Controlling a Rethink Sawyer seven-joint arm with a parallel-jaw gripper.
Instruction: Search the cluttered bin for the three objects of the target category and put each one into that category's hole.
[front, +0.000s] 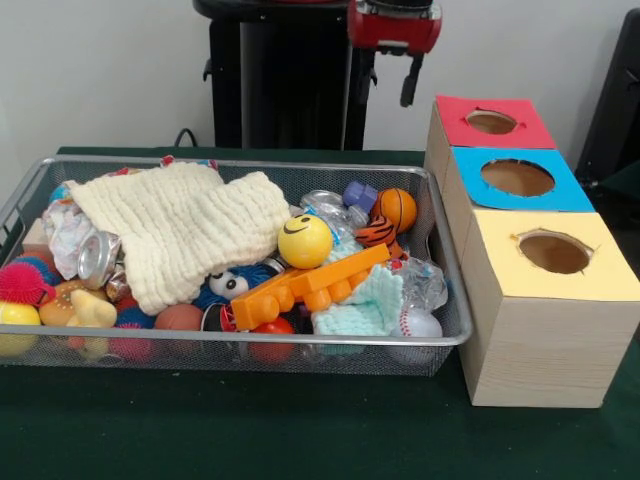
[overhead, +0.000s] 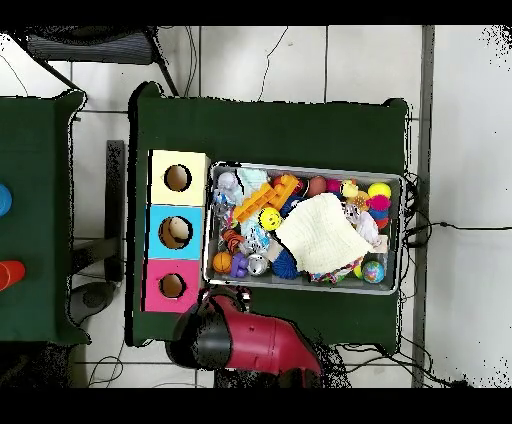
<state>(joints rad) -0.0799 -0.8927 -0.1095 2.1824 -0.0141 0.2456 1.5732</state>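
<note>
Tool (front: 410, 75) high behind bin (front: 300, 168) far rim; hole (front: 517, 177) unobstructed.

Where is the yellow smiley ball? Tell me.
In the front view the yellow smiley ball lies mid-bin, at the cream cloth's right edge, just above the orange toy brick.

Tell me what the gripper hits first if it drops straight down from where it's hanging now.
Probably the green table behind the bin, near the red-topped box. The gripper hangs over the far edge, outside the mesh; depth is uncertain.
</note>
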